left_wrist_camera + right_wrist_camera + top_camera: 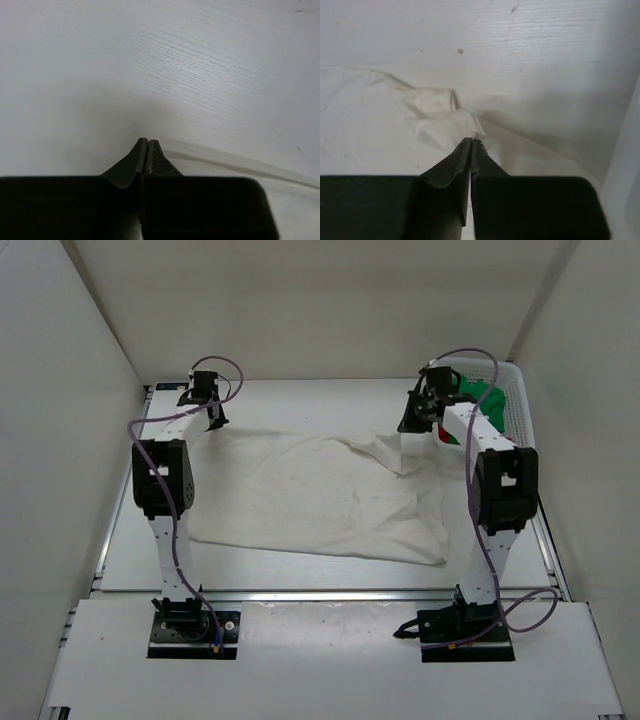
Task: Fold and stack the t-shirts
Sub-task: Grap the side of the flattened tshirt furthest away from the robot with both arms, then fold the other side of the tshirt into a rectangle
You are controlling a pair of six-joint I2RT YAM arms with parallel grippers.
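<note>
A white t-shirt (320, 495) lies spread and rumpled across the middle of the table. My left gripper (214, 423) is at its far left corner, jaws shut, with the cloth's edge (235, 167) running off from the fingertips (148, 141). At the shirt's far right corner my right gripper (408, 426) is shut on a bunched fold of white cloth (440, 127), which puckers at its tips (471, 140). A green t-shirt (487, 395) and a bit of a red t-shirt (442, 437) lie in the basket, partly hidden behind the right arm.
A white lattice basket (520, 405) stands at the back right against the side wall. White walls close the table on the left, back and right. The arms' bases sit at the near edge.
</note>
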